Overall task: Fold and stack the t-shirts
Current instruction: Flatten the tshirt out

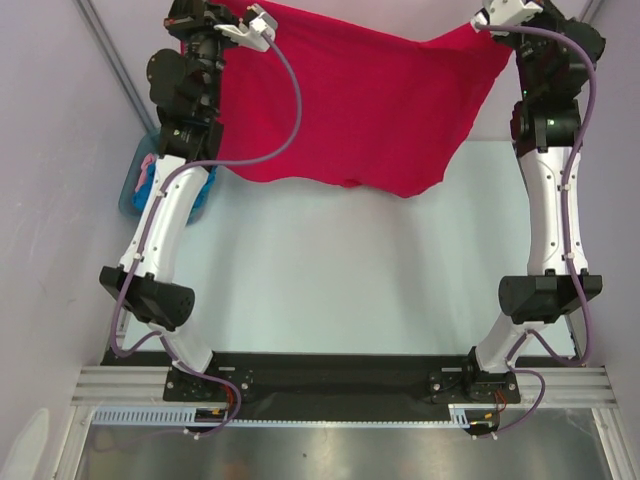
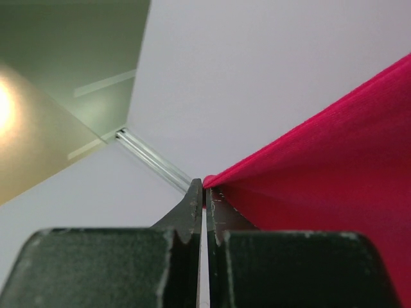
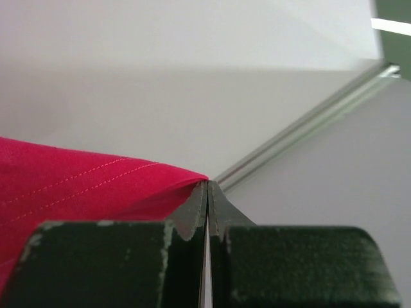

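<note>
A large crimson-red t-shirt hangs spread in the air over the far part of the table, stretched between both grippers, its lower edge sagging down to the table's far side. My left gripper is shut on its top left corner, with the fingertips pinching the red cloth. My right gripper is shut on the top right corner, where the stitched hem runs into the closed tips. A bit of pale pink cloth and blue cloth shows behind the left arm.
A grey-teal tub sits at the table's left edge, mostly hidden by the left arm. The pale table top lies below the hanging shirt. White walls and a metal frame rail close in the sides and back.
</note>
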Controlling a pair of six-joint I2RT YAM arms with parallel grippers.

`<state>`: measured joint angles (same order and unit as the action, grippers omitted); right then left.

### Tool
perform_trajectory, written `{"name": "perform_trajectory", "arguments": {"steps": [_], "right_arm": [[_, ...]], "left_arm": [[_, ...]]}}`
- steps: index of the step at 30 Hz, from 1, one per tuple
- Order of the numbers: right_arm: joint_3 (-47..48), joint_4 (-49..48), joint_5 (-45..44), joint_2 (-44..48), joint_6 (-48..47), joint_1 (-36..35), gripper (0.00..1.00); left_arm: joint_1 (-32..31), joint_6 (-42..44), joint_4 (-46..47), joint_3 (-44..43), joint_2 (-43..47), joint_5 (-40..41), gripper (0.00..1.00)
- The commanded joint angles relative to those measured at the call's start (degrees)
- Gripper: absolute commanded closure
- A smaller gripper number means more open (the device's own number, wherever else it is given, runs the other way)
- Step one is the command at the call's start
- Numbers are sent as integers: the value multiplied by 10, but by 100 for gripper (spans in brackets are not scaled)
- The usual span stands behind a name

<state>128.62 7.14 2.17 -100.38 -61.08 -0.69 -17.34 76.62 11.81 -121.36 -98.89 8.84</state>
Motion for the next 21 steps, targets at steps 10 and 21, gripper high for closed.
{"name": "perform_trajectory", "arguments": {"steps": [10, 21], "right_arm": [[-9, -443, -91, 8, -91, -4, 100], [33, -385, -69, 11, -75, -4, 100]], "left_arm": [[-3, 86, 343, 6, 17, -11, 100], [-9, 96, 355, 34, 32, -34, 100]]}}
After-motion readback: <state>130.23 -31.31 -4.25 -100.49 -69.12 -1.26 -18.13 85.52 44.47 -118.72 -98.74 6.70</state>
